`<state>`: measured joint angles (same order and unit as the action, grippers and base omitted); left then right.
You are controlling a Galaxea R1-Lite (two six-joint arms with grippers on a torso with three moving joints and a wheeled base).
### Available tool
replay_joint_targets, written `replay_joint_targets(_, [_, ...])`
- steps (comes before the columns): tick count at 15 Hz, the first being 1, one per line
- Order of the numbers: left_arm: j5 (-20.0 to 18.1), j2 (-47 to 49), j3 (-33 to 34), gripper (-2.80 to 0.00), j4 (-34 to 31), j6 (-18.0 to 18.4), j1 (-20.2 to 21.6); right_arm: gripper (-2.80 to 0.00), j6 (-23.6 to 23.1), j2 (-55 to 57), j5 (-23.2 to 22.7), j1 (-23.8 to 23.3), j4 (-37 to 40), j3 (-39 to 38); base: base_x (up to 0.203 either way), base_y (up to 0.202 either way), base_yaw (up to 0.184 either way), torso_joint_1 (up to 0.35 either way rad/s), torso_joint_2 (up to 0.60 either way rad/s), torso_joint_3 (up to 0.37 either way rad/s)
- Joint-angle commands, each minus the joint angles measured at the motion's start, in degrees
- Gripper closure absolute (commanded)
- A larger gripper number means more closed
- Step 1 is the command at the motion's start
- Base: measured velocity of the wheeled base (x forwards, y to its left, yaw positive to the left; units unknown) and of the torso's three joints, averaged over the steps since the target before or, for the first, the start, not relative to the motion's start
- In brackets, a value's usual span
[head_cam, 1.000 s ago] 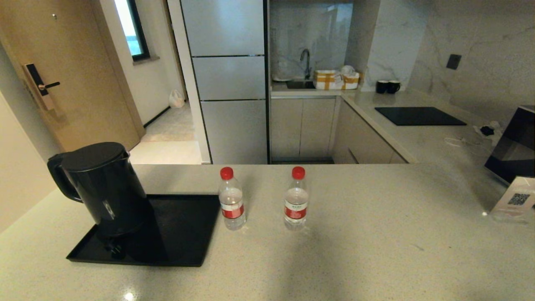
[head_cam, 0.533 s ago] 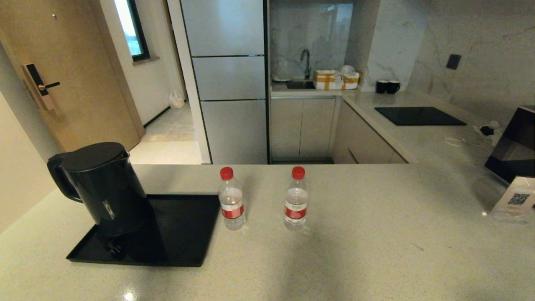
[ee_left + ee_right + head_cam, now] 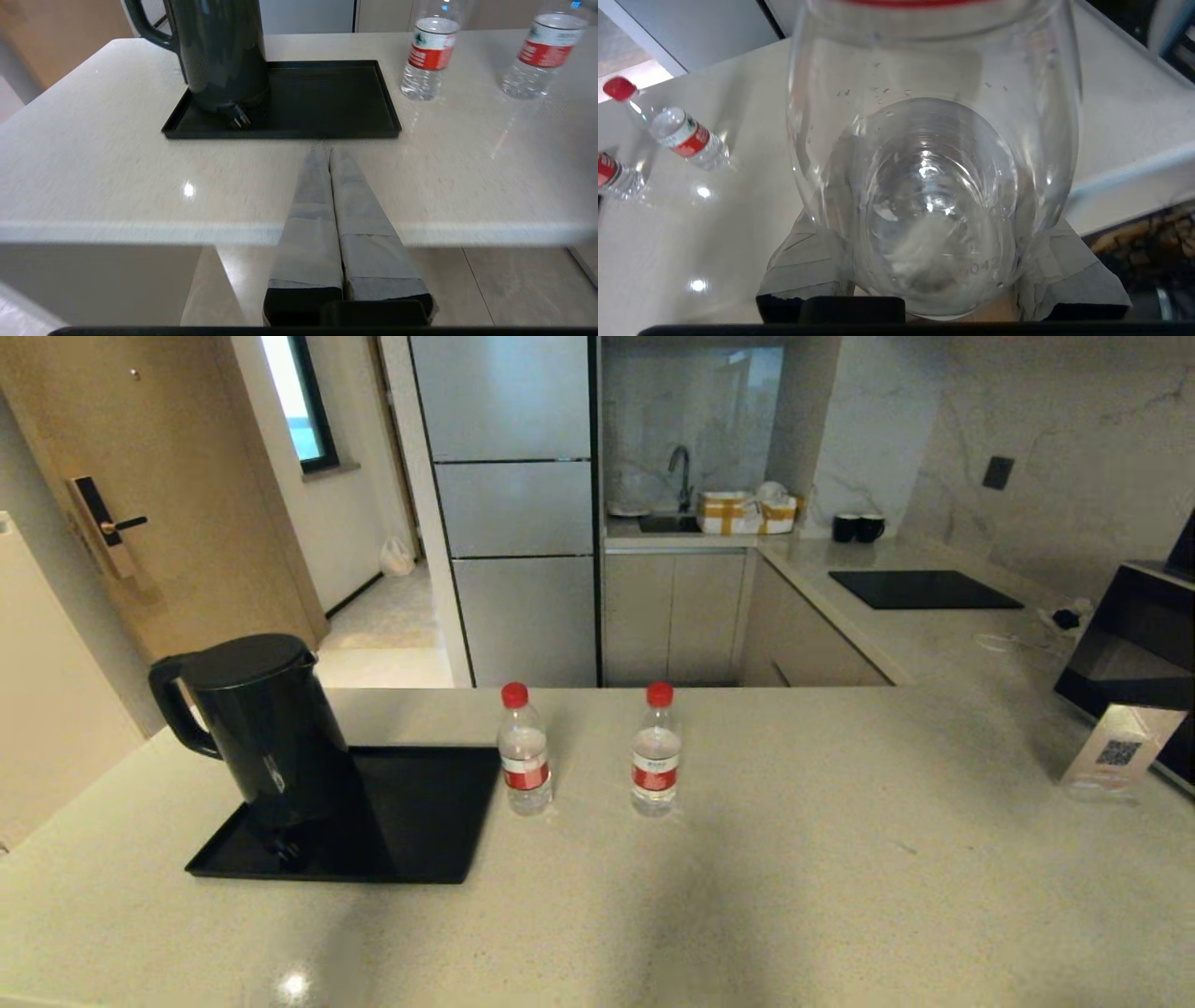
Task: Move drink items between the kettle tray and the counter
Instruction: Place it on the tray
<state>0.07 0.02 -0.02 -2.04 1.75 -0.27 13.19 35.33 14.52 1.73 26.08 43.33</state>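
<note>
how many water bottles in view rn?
3. Two stand on the counter right of the kettle tray: left bottle, right bottle. Third bottle is held in the right gripper.

A kettle (image 3: 261, 728) is set on the tray's (image 3: 420, 831) left part. Two bottles (image 3: 525, 749) (image 3: 654, 749) are stood on the counter (image 3: 794, 877), right of the tray.

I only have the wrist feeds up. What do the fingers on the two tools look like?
Both match. The left tool has two long fingers that taper to narrow tips, wrapped in pale grey tape-like covering with visible seams, set on a black base. The right tool's fingers show the same grey wrapping above a black base; only their lower parts are in view. No cables or markings show.
</note>
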Motion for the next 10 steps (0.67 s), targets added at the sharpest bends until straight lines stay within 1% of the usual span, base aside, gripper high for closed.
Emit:
replay_joint_targets(1, [0.01, -0.11, 0.02, 0.00, -0.05, 0.01, 0.00, 0.00, 0.35, 0.00, -0.10, 0.03, 0.09, -0.36, 0.000, 0.000, 0.000, -0.339, 0.16, -0.173])
replay_joint_targets(6, [0.01, -0.11, 0.02, 0.00, 0.01, 0.01, 0.00, 0.00, 0.52, -0.51, -0.81, 0.03, -0.06, -1.40, 0.000, 0.000, 0.000, -0.308, 0.11, -0.194])
replay_joint_targets(8, [0.01, -0.11, 0.02, 0.00, 0.01, 0.01, 0.00, 0.00, 0.56, -1.09, -1.20, 0.03, -0.28, -1.88, 0.000, 0.000, 0.000, -0.168, 0.04, -0.113])
replay_joint_targets(10, [0.01, -0.10, 0.00, 0.00, 0.01, 0.01, 0.00, 0.00, 1.32, -1.61, -1.34, 0.03, -0.88, -2.66, 0.000, 0.000, 0.000, -0.047, 0.02, -0.031])
